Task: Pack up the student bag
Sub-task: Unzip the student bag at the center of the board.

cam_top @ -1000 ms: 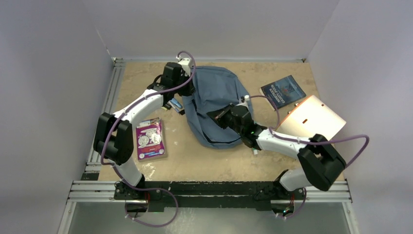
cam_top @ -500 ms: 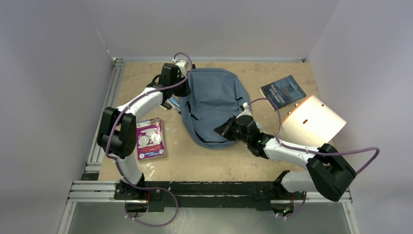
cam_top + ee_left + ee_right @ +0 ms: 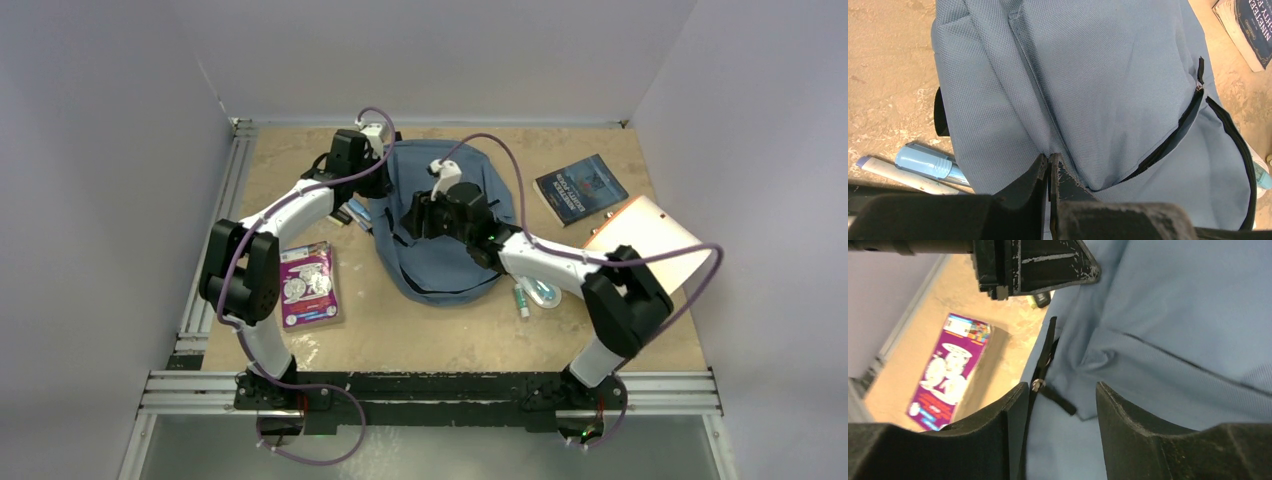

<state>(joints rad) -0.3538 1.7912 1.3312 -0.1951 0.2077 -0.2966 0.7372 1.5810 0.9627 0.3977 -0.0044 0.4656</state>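
Observation:
The slate-blue student bag (image 3: 450, 240) lies flat in the middle of the table, its black main zipper partly open. My left gripper (image 3: 381, 184) is at the bag's far left edge, and the left wrist view shows it (image 3: 1049, 159) shut on a pinched fold of the bag's fabric (image 3: 1108, 85). My right gripper (image 3: 413, 216) hovers open over the bag's left side. Its fingers (image 3: 1009, 415) straddle a metal zipper pull with a black tab (image 3: 1038, 385), touching nothing.
A purple box (image 3: 308, 285) lies left of the bag, with pens (image 3: 355, 213) between them. A dark blue book (image 3: 580, 187) and a beige folder (image 3: 645, 245) lie to the right. A small marker (image 3: 521, 298) lies by the bag's near right edge.
My right gripper has let go at the bag's near right edge, opened, and swung a little left over the bag. The left gripper has kept its hold.

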